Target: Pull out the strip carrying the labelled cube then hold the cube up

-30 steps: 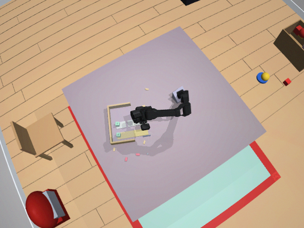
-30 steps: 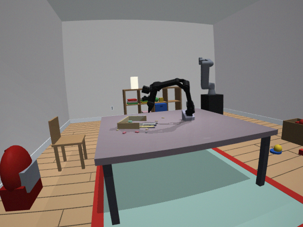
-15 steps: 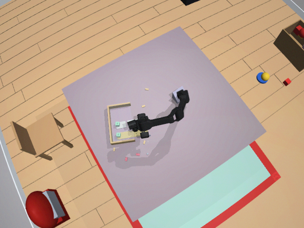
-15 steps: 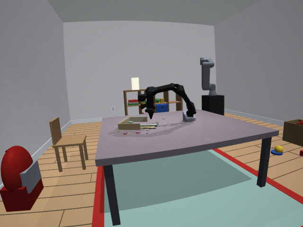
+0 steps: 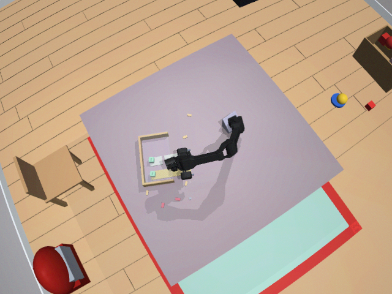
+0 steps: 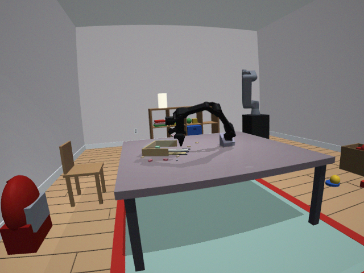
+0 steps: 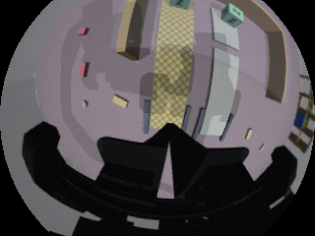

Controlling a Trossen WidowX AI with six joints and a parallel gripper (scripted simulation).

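from above, on the mauve table [image 5: 269, 177] [image 6: 223, 167], we saw a three-sided wooden frame [image 5: 141, 158] [image 6: 155, 152] [image 7: 277, 54] around the far ends of two strips. one green cube [image 5: 152, 173] [image 7: 179, 3] stood on the yellow strip [image 5: 163, 174] [image 6: 177, 153] [image 7: 172, 69], and another green cube [image 5: 151, 159] [image 7: 232, 16] stood at the pale strip [image 5: 155, 160] [image 7: 221, 88]. small tan pieces [image 5: 189, 115] [image 7: 120, 101] and red pieces [image 5: 162, 204] [image 6: 150, 160] [image 7: 84, 69] lay scattered outside the frame. the black arm [image 5: 206, 157] [image 6: 211, 106] covered the near ends of both strips.

from the side, the frame's near wall hid most of its inside, and we could not make out the cubes' marks. the gripper [image 6: 180, 145] [image 7: 169, 126] pointed down above the table, close to the strips' near ends, its fingers drawn together with nothing between them.

at the wrist, the yellow strip looked unbroken as far as it showed, while the pale one had a gap across it. dark slats [image 7: 147, 117] flanked the near ends of both. the cube on the yellow strip was cut off by the upper edge, though part of its mark showed. the closed fingertips stood just before that strip's near end; whether they touched it, we could not tell.
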